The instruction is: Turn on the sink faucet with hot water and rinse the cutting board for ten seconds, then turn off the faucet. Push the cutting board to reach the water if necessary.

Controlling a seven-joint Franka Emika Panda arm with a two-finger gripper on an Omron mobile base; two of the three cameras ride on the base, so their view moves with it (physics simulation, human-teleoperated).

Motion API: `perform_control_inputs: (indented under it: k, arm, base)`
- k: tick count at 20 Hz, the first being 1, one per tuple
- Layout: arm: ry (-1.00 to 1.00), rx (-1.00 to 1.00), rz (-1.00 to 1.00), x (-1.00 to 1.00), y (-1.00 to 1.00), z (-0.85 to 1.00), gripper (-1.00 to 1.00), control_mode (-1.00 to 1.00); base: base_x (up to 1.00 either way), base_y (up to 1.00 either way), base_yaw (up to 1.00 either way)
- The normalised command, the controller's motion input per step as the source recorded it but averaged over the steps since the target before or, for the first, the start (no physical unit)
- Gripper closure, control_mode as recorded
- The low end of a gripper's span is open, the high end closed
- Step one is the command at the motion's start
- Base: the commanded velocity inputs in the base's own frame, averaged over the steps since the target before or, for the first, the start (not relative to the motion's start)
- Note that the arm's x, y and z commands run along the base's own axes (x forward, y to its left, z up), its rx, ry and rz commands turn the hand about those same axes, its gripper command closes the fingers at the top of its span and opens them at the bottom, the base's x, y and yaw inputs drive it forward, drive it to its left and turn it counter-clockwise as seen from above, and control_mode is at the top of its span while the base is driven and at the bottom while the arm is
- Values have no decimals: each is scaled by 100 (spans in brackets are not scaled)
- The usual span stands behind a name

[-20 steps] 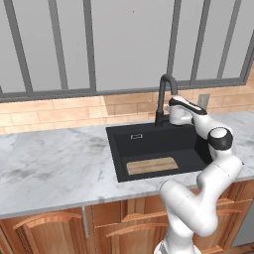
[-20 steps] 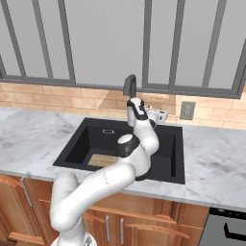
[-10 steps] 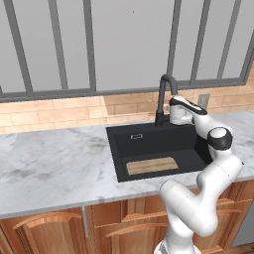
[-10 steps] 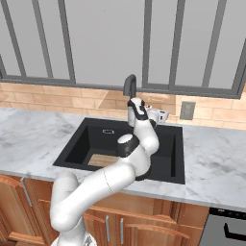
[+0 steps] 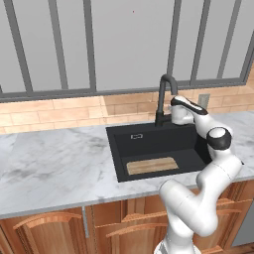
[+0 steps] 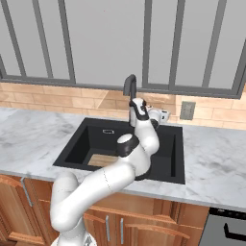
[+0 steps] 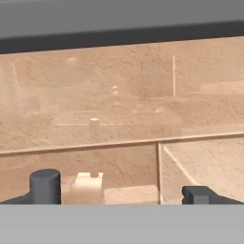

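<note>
Presently the hand sits at the back of the sink, just right of the faucet and near its base; no stream falls from the spout, so the tap is judged off and the lever still to be worked. The board lies flat on the basin floor at the front, its right end under the spout's drop line.

Step in hand, as judged: reaching the thin side lever. It should be met squarely with one fingertip and swung smoothly toward the hot side, stopping as soon as water runs; the board will then likely need no push toward the back.

From the hand camera, two dark fingertips stand far apart at the lower edge, so the hand is spread and holds nothing; beyond them is tan tiled wall, seen close.

The left base camera shows the board whole and the gap between it and the faucet; the right base camera hides most of the board behind the arm, yet shows the hand directly below the spout. The lever cannot be made out.
</note>
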Motion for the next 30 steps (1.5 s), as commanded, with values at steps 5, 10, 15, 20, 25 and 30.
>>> perform_control_inputs:
  k: [5, 10, 15, 20, 25, 30]
  arm:
    - [0, 0, 1, -23, -71, -1, -100, -100]
    - [0, 0, 0, -42, -71, -1, -100, -100]
    - [0, 0, 0, -37, -69, -10, -100, -100]
    - [0, 0, 0, -32, -68, -14, -100, -100]
    - [0, 0, 0, -25, -67, -8, -100, -100]
    - [4, 0, 0, -43, -45, 11, -100, -100]
  base:
    - [0, 0, 0]
    - [0, 0, 0]
    - [0, 0, 0]
    - [0, 0, 0]
    - [0, 0, 0]
    - [0, 0, 0]
